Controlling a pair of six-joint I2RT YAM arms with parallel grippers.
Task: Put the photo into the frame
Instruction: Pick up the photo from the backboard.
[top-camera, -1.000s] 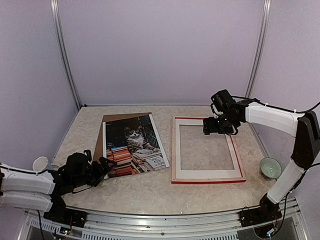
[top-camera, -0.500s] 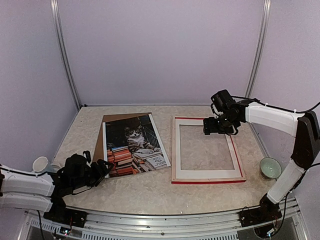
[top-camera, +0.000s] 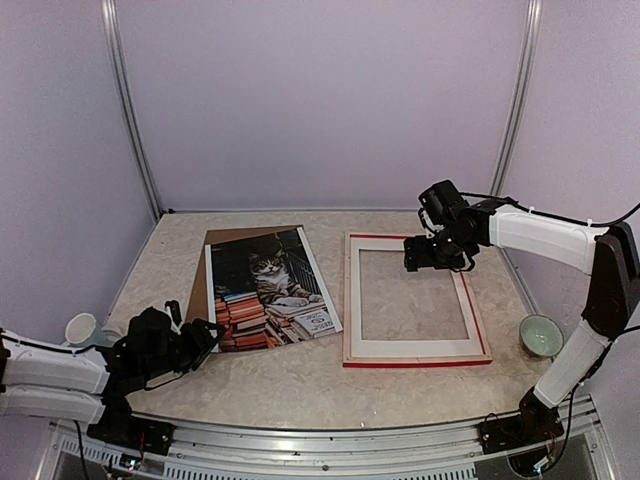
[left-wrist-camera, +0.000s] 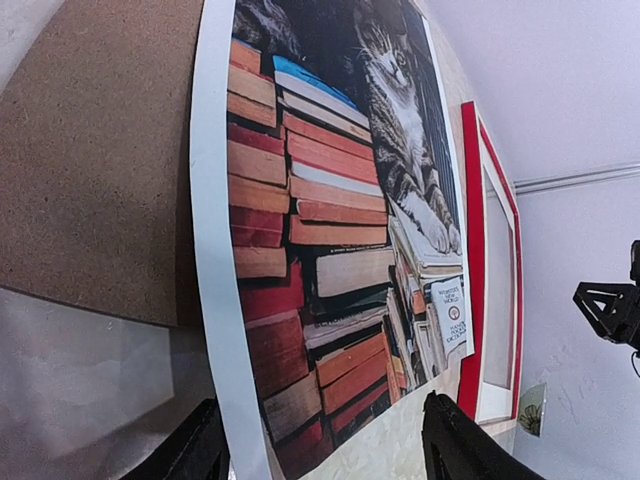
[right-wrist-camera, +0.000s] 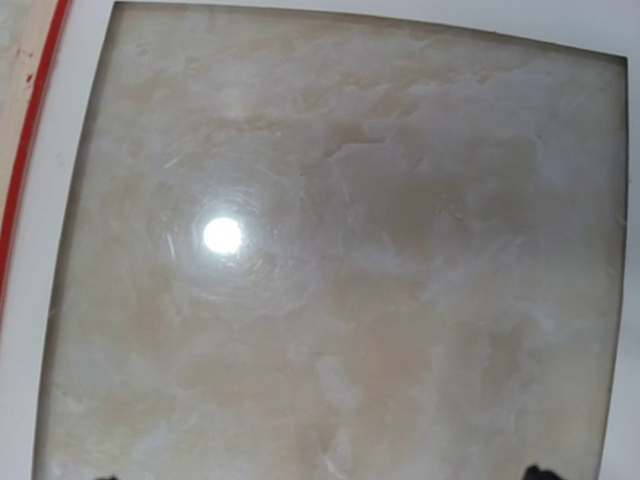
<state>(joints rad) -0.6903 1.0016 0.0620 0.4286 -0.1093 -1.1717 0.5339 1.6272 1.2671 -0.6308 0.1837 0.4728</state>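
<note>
Reaching low across the counter (top-camera: 300, 395) from the near left, I have my left claw (top-camera: 203, 333) at the near corner of the photo (top-camera: 268, 285). Its two fingers stand apart with that corner between them, and they grip nothing yet. I come in flat because the print is thin paper lying flush, and only an edge gives me something to pinch.

The photo lies picture up, cat and books showing, on a brown board (top-camera: 197, 295) that sticks out past its left and far sides. I judge this lifts the corner slightly off the counter, which helps.

Just to the right, apart from the photo, lies the frame (top-camera: 415, 363), pale side up with its red edge showing and a white mat (top-camera: 410, 348) inside it. It lies back-up so the print can be laid in. A glare spot in the opening leaves me unable to tell whether glass is there.

Farther on, my right claw (top-camera: 437, 255) hovers over the frame's far right part, fingers wide and empty, probably to steady the frame.
</note>
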